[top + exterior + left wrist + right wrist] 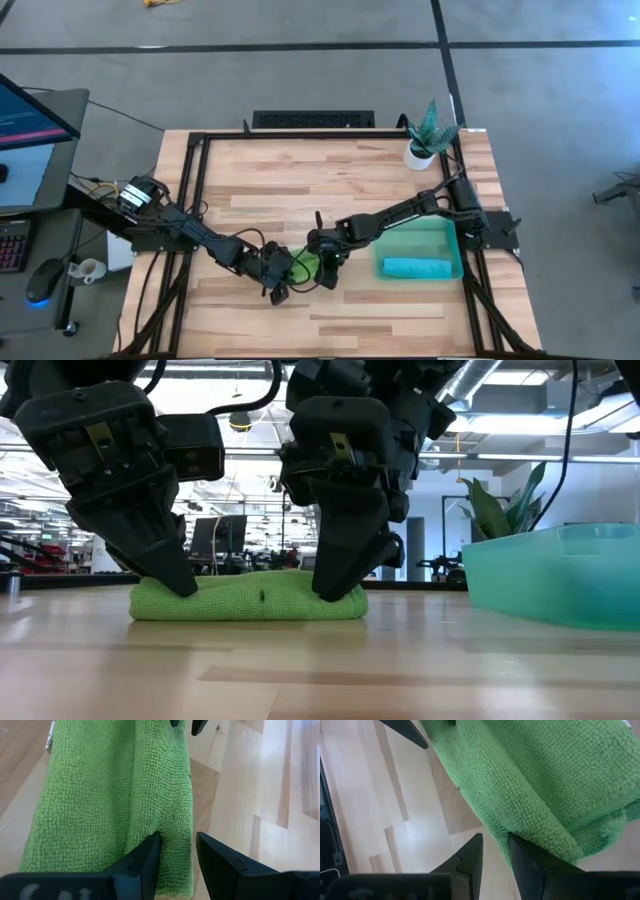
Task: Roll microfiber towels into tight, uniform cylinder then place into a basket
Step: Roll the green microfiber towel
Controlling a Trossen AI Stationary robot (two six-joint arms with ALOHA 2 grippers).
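High view: my two dark arms meet at the front middle of the pale wooden slatted table (260, 190), and between them only a sliver of the lime-green microfiber towel (303, 263) shows, mostly covered by my wrists. My left gripper (279, 283) comes in from the left, my right gripper (328, 272) from the right. To the right of them sits the shallow translucent teal plastic basket (440, 238), with the sky-blue microfiber towel (417, 268) lying rolled inside it along the front wall. A small potted plant in a white pot (426, 135) stands at the table's far right corner.

The low view gives what the overhead hides: the green towel (248, 598) lies on the tabletop as a low, flattened roll, and both my grippers stand down on it, one at each end, with the basket's wall (540, 575) off to the side and apart from the roll.

My left wrist view adds the grip itself: my left fingers (140, 862) stand partly open with a lengthwise fold of the green cloth (100, 795) pinched between them. In my right wrist view, my right fingers (470, 857) are also partly open, one pressed against the cloth's (545, 785) thick rolled edge, but I cannot tell whether they have closed on it.
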